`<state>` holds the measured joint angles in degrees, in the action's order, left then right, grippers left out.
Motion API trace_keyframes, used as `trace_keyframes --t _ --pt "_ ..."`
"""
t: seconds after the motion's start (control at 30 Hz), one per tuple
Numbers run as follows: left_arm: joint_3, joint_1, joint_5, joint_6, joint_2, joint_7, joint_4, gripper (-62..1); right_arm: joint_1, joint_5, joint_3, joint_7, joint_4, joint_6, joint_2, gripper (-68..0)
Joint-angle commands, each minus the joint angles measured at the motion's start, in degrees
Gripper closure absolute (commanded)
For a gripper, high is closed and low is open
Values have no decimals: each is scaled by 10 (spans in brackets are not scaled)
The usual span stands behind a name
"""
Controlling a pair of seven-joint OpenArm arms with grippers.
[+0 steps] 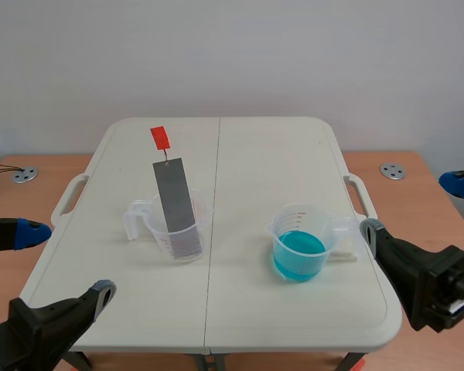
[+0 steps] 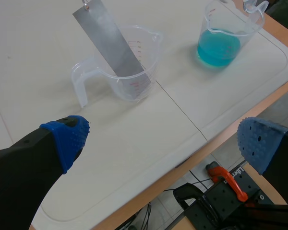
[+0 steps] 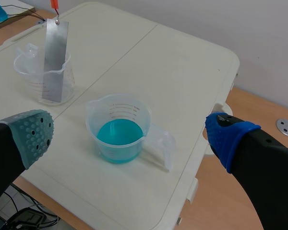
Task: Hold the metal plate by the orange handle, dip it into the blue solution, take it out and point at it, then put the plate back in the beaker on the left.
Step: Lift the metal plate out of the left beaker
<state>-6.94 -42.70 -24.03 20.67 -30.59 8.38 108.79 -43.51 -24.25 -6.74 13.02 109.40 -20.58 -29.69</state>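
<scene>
A grey metal plate (image 1: pixel 176 205) leans upright in the clear left beaker (image 1: pixel 187 239), its orange handle (image 1: pixel 161 137) sticking up behind. The right beaker (image 1: pixel 300 243) holds blue solution. My left gripper (image 1: pixel 66 263) hangs open off the table's near left corner, well short of the plate. My right gripper (image 1: pixel 414 207) is open beside the table's right edge, close to the blue beaker. The left wrist view has the plate (image 2: pixel 113 45) and both beakers (image 2: pixel 143 72) (image 2: pixel 221 36) ahead of the open gripper (image 2: pixel 164 141). In the right wrist view the blue beaker (image 3: pixel 117 127) lies ahead of the open gripper (image 3: pixel 130 136), the plate (image 3: pixel 55 55) farther off.
The white folding table (image 1: pixel 240 162) has a centre seam and side handles. It stands on a wooden desk with round metal fittings (image 1: pixel 25 175) (image 1: pixel 392 171). A clamp with an orange lever (image 2: pixel 225 179) sits below the table's near edge.
</scene>
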Motion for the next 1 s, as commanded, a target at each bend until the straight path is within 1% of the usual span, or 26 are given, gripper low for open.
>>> trace_keyframes --t 0.0,0.57,0.7,0.97 --pt "-1 -3 -3 1 4 -8 9 -623 7 -6 -4 8 8 0 -3 -663" --pt "-1 -3 -3 1 4 -8 9 -623 7 -5 -4 9 8 0 -3 -663" --pt "-1 -3 -3 1 4 -8 9 -623 7 -6 -4 23 8 0 -3 -663" --pt "-1 -3 -3 0 4 -8 9 -623 7 -6 -3 23 8 0 -3 -663"
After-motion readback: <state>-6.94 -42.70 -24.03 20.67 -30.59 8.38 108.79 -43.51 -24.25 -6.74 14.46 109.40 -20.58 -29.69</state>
